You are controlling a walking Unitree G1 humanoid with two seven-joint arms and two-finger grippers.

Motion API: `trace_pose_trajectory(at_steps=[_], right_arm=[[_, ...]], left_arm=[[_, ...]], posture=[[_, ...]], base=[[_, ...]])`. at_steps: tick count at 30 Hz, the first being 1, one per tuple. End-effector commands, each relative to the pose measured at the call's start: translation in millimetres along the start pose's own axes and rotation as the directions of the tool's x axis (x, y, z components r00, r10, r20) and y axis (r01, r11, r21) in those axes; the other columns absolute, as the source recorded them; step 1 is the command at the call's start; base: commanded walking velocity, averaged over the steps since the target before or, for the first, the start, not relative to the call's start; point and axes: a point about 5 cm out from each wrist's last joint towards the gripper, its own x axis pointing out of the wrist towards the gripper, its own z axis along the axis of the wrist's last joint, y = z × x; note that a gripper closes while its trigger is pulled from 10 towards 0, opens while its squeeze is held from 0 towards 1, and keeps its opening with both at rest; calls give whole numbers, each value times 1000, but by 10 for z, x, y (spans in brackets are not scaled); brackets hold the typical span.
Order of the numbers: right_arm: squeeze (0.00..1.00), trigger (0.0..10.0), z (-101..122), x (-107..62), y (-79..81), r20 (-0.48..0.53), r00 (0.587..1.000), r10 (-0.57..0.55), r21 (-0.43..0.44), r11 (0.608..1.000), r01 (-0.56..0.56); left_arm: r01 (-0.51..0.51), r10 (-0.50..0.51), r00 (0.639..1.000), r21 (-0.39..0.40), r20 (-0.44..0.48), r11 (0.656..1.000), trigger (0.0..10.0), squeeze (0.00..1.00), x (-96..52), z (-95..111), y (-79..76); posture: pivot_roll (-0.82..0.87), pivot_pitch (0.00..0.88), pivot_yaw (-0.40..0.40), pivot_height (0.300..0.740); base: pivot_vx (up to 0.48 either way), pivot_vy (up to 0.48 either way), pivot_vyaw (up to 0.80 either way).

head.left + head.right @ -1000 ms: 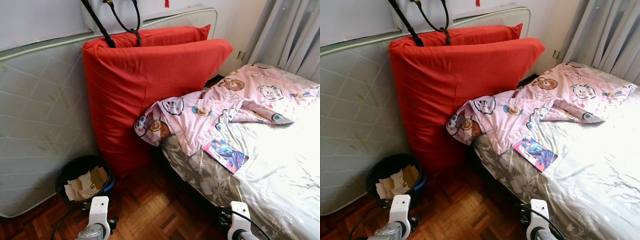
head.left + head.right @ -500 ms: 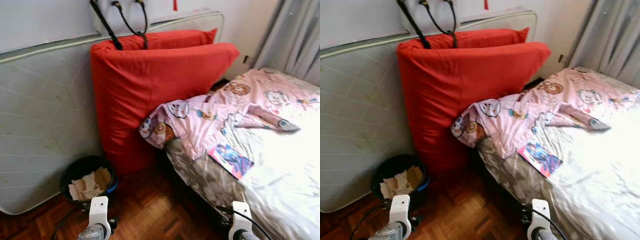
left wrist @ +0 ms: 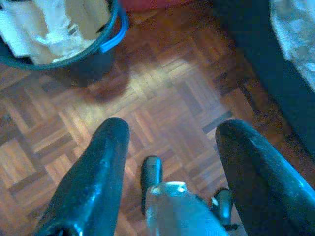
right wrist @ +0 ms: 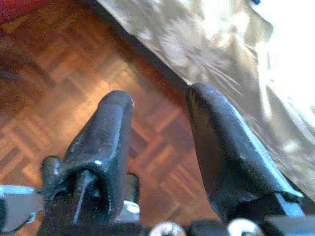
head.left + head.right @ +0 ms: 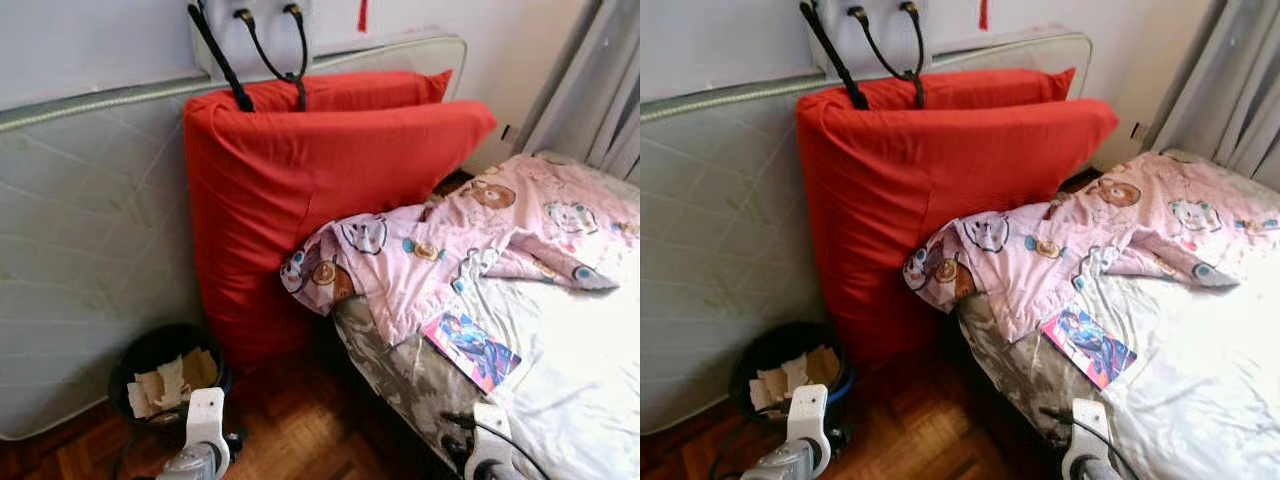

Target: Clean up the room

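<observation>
Parquet floor (image 3: 162,93) is faced by both empty, parted grippers, left gripper (image 3: 170,162) and right gripper (image 4: 160,142); the booklet (image 5: 470,347) at the bed edge (image 5: 400,370) could be knocked off by a careless reach.

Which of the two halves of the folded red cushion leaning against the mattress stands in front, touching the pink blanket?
The half nearer the bed: the pink blanket drapes against it. The other half peeks out behind it.

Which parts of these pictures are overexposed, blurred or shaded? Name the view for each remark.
Eye views: the bed sheet by the curtain is washed out. Right wrist view: sheet glares white, fingers blurred. Left wrist view: soft, bluish; the bin casts a shadow on the parquet floor.
</observation>
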Motion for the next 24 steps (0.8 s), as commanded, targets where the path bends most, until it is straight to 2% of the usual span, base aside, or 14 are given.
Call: trace_pose_trajectory(at_steps=[1, 7, 14, 21, 24], right_arm=[[0, 10000, -9, -11, -55, -2, 1000, -16, 4, 1000, 16], [0, 10000, -13, -11, -53, -8, 1000, -15, 3, 1000, 15], [0, 10000, -20, -11, -53, -17, 1000, -10, -9, 1000, 10], [0, 10000, -19, -12, -48, -7, 1000, -9, -10, 1000, 9], [0, 10000, -27, -14, -45, -2, 1000, -9, -5, 1000, 9]], left_arm=[[6, -6, 1000, -6, -14, 1000, 10000, 0, 1, -22, -28], [7, -7, 1000, -6, -14, 1000, 10000, 0, 1, -22, -27], [10, -10, 1000, -5, -16, 1000, 10000, 0, 0, -27, -27], [14, -14, 1000, 0, -18, 1000, 10000, 0, -2, -33, -23], [14, -14, 1000, 9, -21, 1000, 10000, 0, -3, -42, -18]], posture=[[67, 0, -76, 740], [67, 0, -76, 740], [67, 0, -74, 740], [66, 0, -71, 740], [64, 0, -66, 740]], base=[[304, 0, 0], [307, 0, 0], [306, 0, -744], [299, 0, 0], [0, 0, 0]])
